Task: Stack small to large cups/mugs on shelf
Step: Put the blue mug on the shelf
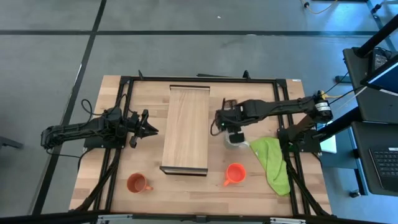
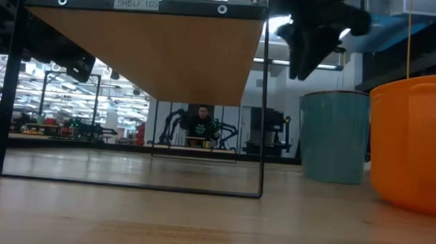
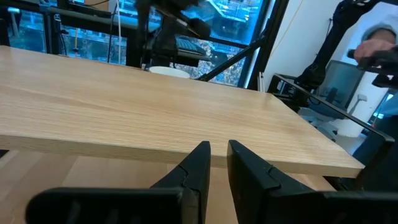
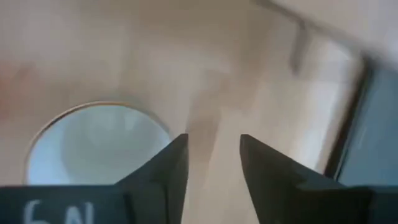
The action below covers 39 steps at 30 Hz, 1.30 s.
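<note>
High view: right hand [image 1: 217, 126], fingers spread, hovers just beside the pale grey-green mug [image 1: 233, 140], touching nothing.

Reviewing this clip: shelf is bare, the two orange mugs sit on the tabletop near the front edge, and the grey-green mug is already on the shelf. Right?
Not quite. The grey-green mug stands on the tabletop beside the shelf, under the right gripper, as the high view shows. The rest holds.
</note>
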Each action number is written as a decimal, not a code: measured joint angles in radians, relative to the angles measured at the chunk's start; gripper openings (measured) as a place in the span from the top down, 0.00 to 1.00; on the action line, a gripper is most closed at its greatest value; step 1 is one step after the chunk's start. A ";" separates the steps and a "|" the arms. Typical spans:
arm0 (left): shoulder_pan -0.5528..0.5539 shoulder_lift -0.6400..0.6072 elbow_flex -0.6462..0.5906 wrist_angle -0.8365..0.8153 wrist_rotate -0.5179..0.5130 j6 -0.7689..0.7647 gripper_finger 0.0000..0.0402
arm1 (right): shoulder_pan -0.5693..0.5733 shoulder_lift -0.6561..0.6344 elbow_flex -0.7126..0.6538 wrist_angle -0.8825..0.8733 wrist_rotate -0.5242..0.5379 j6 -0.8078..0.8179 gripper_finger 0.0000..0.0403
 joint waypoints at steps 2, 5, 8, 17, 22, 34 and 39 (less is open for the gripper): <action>0.000 0.000 0.000 0.000 0.000 0.000 0.87 | -0.028 0.000 -0.001 -0.082 -0.015 0.215 0.59; 0.000 0.000 0.000 0.000 0.000 0.000 0.87 | -0.059 0.000 -0.002 -0.174 -0.029 0.451 0.55; 0.000 0.000 0.000 0.000 0.000 0.000 0.87 | -0.080 0.000 -0.002 -0.221 -0.093 0.597 0.52; 0.000 0.000 0.000 0.000 0.000 0.000 0.87 | -0.077 -0.009 -0.076 -0.197 -0.341 0.655 0.47; 0.000 0.000 0.000 0.000 0.000 0.000 0.87 | -0.083 -0.022 -0.125 -0.141 -0.346 0.704 0.47; 0.000 0.000 0.000 0.000 0.000 0.000 0.87 | -0.082 -0.026 -0.208 0.004 -0.324 0.782 0.50; 0.000 0.000 0.000 0.000 0.000 0.000 0.87 | -0.098 -0.026 -0.208 -0.001 -0.292 0.753 0.61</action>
